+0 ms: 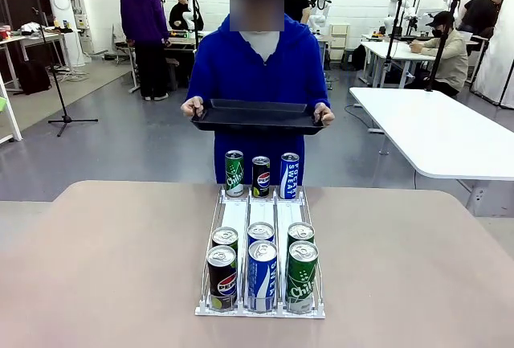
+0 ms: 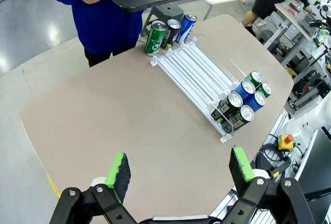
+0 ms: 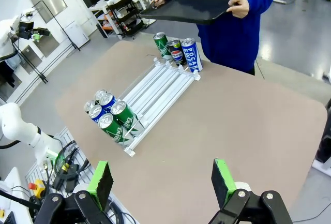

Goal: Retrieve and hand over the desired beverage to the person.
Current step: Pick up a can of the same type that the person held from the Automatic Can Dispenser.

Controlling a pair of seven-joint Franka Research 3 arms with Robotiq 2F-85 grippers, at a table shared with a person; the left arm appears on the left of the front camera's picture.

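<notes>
left gripper hangs high over the robot-side part of the table, fingers pointing down and across at it, jaws spread wide, nothing between the green pads. right gripper has the same pose on the other side, also spread wide and holding nothing. both are well apart from every can.

person in a blue hoodie stands at the far edge, both hands gripping the short ends of a black tray, held level in front of the torso, above and just beyond the far cans.

white three-lane rack lies along the middle of the table, its near end close to the robot-side edge and its far end short of the person's edge. wide bare tabletop on both sides of the rack, and the lane middles are bare too.

count: nine cans in all. rack cans: six at the near end, two per lane; front row is black, blue, green. behind them the middle one is blue and the right one green; can't tell the rear left one's colour. far cans: three upright on the table just past the rack's far end, green, black, blue. can't tell which can is the wanted one.
</notes>
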